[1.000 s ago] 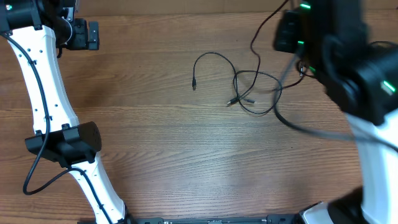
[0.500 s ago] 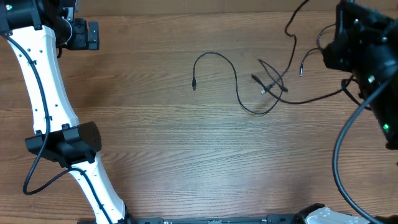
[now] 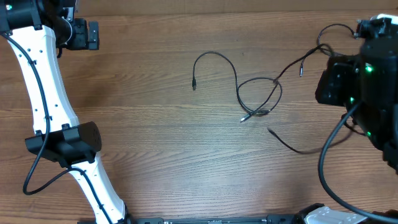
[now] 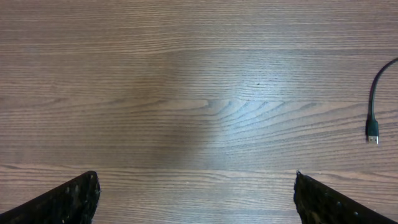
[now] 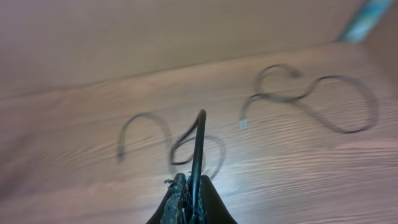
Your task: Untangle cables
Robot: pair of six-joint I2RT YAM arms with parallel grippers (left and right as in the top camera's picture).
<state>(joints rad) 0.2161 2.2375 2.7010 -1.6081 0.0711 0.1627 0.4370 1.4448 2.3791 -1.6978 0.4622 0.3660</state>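
Since half a second ago, your right arm has drawn back lower along the right edge, and the cables (image 3: 258, 94) have settled into a new loop. At far left, your left arm reaches to the back corner of the table (image 3: 155, 143), the left gripper (image 4: 196, 198) spread wide and empty. Right of centre the cables lie loosely tangled. Your right gripper (image 5: 190, 198) is clenched on one of the cables.

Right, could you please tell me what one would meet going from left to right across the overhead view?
Left arm → free plug at the cables' left end → tangled loop of cables → right arm.
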